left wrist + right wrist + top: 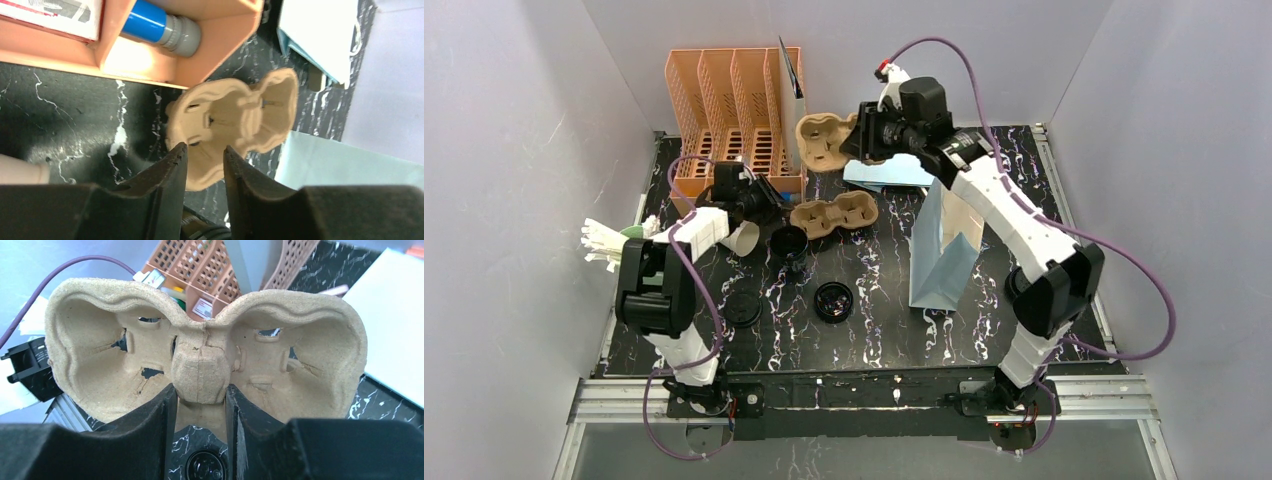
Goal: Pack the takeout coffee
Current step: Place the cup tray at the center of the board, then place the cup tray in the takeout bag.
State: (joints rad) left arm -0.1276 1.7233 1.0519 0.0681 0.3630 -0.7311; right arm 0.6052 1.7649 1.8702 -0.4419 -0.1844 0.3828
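Cup seemingly crowded by carrier and organizer.

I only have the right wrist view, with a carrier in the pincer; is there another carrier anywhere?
Observer: Yes, a second carrier lies flat in front of the orange rack.
Operator: Thank you. Are any cups out?
Observer: One dark cup stands lidless just left of that carrier.
Operator: And what is the other arm doing?
Observer: The left pincer is open and empty, pointed at the second carrier.
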